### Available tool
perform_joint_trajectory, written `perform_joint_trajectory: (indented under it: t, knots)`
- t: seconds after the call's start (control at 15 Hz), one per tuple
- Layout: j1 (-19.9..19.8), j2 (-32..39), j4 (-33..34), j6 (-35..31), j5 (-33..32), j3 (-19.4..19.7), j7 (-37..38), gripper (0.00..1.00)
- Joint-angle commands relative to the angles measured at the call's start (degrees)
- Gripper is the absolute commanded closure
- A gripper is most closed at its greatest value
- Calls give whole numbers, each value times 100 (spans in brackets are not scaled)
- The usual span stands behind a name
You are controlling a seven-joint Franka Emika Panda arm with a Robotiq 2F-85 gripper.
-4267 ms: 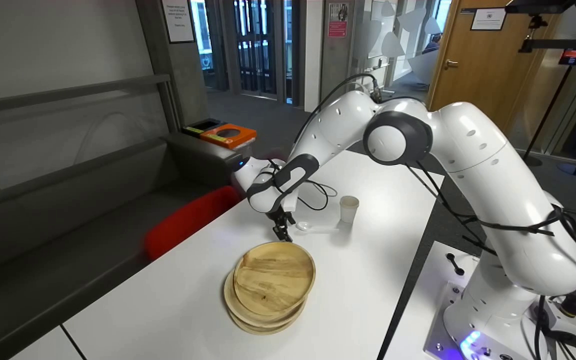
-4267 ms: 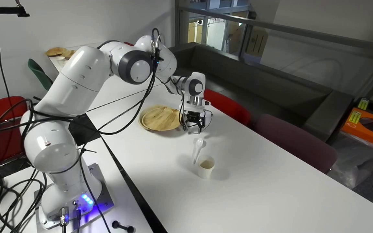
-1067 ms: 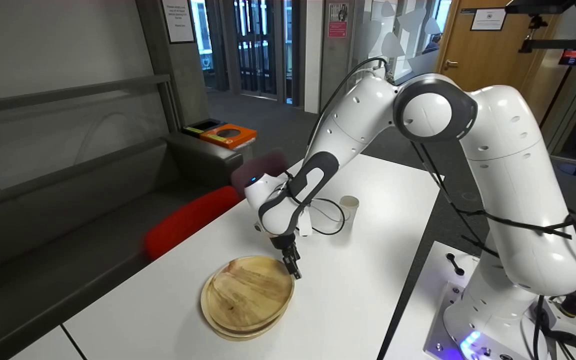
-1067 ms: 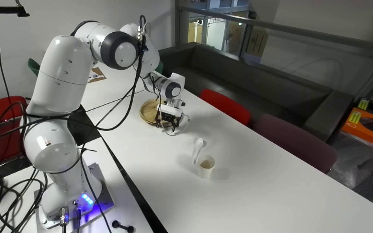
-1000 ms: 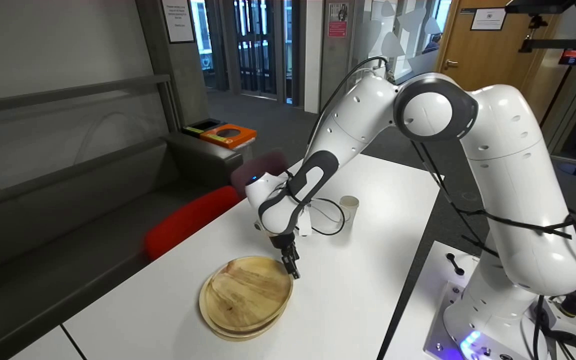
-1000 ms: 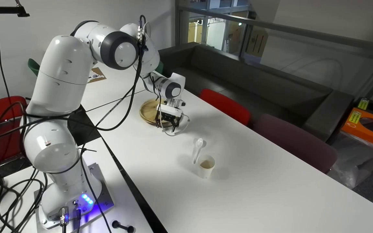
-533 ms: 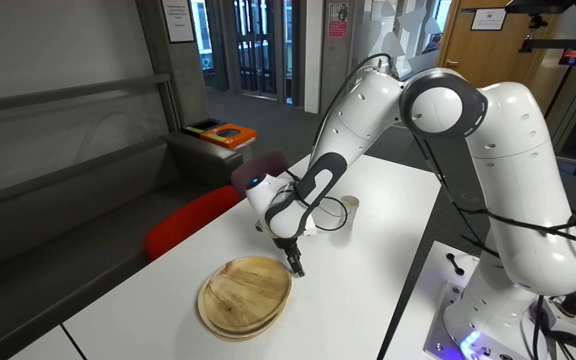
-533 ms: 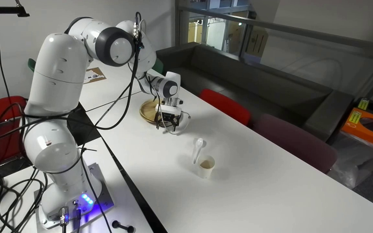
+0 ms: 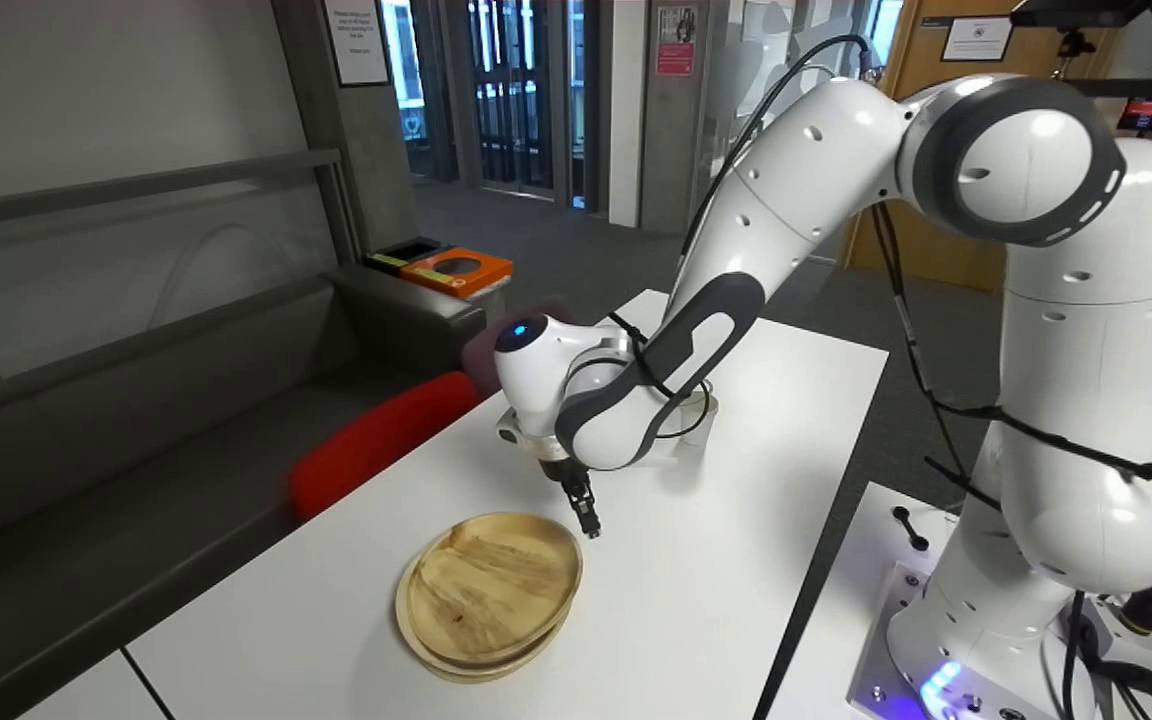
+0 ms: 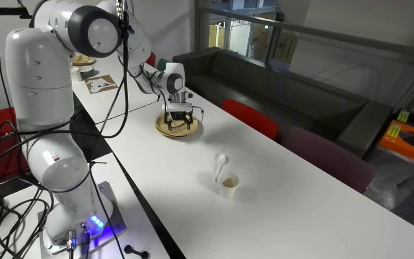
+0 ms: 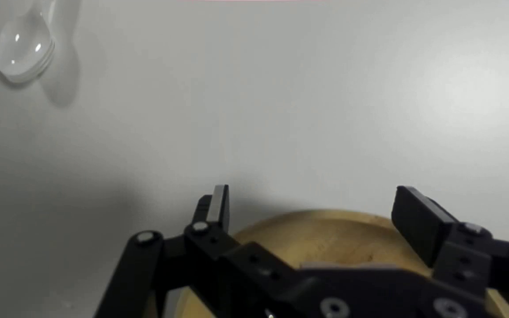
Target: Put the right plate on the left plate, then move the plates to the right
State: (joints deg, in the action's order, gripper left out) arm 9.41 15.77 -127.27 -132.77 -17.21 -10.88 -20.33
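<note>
The right plate [image 9: 496, 585], a round light-wood dish with a raised rim, lies on top of the left plate [image 9: 433, 655]. Only a crescent of the wider lower plate shows, on the stack's near left side. In an exterior view my gripper [image 9: 590, 532] hangs just past the stack's far right rim. Seen in an exterior view, the gripper [image 10: 179, 126] overlaps the stacked wood. Its jaws stand wide apart in the wrist view, where the gripper [image 11: 311, 194] has nothing pinched between its fingers; the upper dish's curved rim shows beneath, partly hidden by the gripper body.
Stacked white plastic spoons [image 11: 24, 51] and a paper cup [image 10: 229, 184] stand farther along the white table [image 10: 282, 187]. A red chair [image 9: 386, 440] and a grey sofa [image 9: 186, 420] line the table's far side.
Compared with the oldest frames, the stacked plates have shifted, toward the lower left in an exterior view. During the last half second my gripper has risen away from the table while the plates stayed put.
</note>
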Motion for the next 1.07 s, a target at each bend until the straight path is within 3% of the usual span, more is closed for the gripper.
perform_joint_trajectory:
  t: [0.0,0.53,1.0]
  knots:
    - [-68,-350,-222,-532,540,-253,-405,0]
    - [-198,748,477,-1411,985,-380,-1142,0]
    - [-513,2098,1305,-1387,1123,-836,-2182,0]
